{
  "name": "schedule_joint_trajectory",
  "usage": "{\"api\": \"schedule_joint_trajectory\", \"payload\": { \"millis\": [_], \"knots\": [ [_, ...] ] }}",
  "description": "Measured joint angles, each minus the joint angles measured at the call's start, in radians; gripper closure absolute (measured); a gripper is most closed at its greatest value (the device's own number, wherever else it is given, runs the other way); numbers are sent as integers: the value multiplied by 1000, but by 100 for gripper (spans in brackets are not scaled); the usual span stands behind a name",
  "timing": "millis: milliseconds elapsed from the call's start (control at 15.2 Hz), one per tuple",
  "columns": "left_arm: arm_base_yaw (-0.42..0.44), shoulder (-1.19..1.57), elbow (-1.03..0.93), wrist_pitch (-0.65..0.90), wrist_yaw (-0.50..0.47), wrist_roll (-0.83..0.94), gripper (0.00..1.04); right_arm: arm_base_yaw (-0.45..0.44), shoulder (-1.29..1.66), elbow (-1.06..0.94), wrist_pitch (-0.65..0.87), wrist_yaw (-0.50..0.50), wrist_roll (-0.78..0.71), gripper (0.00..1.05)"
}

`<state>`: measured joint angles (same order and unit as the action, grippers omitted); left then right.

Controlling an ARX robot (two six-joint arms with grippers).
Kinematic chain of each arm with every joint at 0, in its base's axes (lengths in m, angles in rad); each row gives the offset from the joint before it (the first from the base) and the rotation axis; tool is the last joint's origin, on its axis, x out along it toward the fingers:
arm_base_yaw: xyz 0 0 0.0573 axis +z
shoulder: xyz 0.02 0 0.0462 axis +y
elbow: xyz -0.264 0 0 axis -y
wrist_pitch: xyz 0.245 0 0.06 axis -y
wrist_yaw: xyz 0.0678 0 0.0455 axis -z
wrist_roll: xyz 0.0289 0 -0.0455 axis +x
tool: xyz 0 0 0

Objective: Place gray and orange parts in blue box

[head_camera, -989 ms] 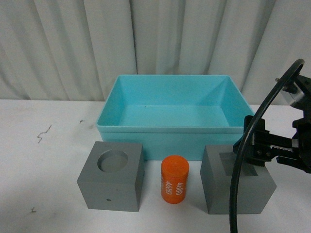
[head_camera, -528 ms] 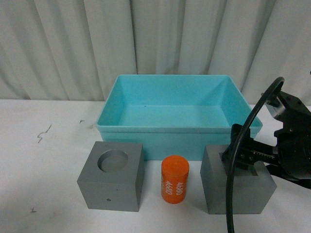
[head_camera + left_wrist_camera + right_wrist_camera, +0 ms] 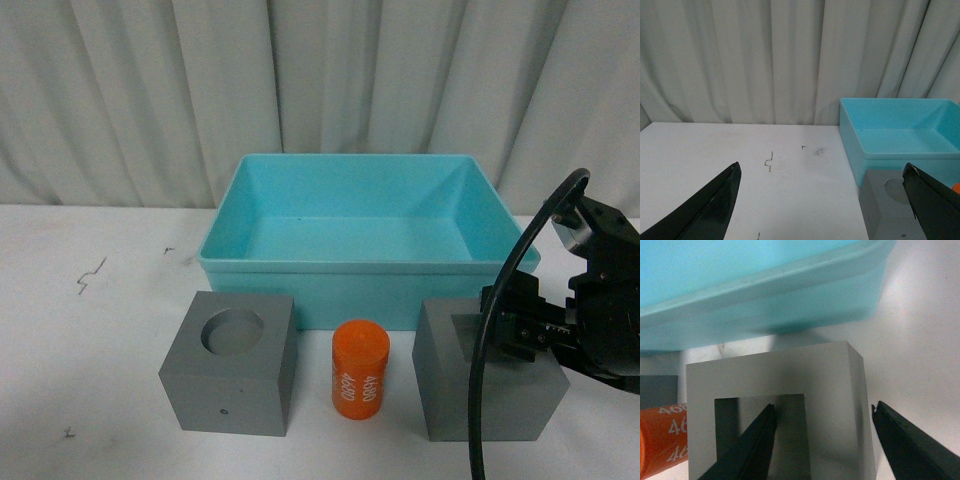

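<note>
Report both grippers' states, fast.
Left gripper: open, holding nothing.
Right gripper: open, straddling one wall of the square-recess gray cube, not yet clamped.

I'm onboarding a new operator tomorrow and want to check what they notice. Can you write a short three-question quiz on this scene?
1. True or false: the blue box already holds a part.
2. In the front view, what stands between the round-recess cube and the square-recess cube? A) the orange cylinder B) the blue box C) nothing
3. Fill in: the open jaws of the right gripper straddle one wall of the cube with the ____ recess, one jaw inside the recess and one outside.

Key: 1 false; 2 A; 3 square.
</note>
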<state>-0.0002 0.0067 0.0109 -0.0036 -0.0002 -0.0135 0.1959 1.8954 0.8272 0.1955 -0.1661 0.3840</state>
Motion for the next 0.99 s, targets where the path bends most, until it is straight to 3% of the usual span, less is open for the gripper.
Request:
{"api": "schedule_joint_trajectory", "payload": {
  "millis": [264, 989],
  "knots": [
    [0, 0, 0, 0, 0, 0, 7, 0, -32, -10, -2, 14, -10, 82],
    [0, 0, 0, 0, 0, 0, 7, -62, -465, -71, -238, -98, -152, 86]
  ]
}}
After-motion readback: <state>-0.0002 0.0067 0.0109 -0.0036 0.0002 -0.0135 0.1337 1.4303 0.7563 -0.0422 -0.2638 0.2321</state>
